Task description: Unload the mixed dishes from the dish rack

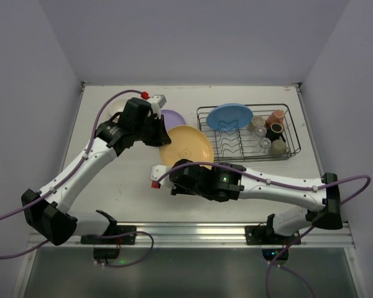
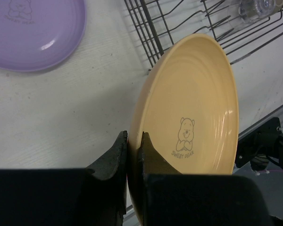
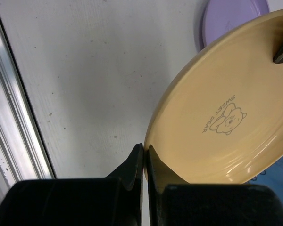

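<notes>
A tan plate [image 1: 188,148] with a bear print hangs tilted over the table, just left of the dish rack [image 1: 294,129]. My left gripper [image 1: 162,135] is shut on its far-left rim. In the left wrist view the fingers [image 2: 134,136] pinch the edge of the tan plate [image 2: 193,108]. My right gripper [image 1: 181,171] is shut on the near rim, and the right wrist view shows its jaws [image 3: 145,147] clamped on the tan plate [image 3: 226,117]. A lilac plate [image 1: 173,117] lies flat on the table. A blue plate [image 1: 229,116] stands in the rack.
At the rack's right end sit a brown mug [image 1: 275,118], an olive mug [image 1: 278,147] and clear glasses [image 1: 259,123]. The rack's wires [image 2: 179,23] run close behind the tan plate. A metal rail [image 3: 9,132] edges the near side of the table.
</notes>
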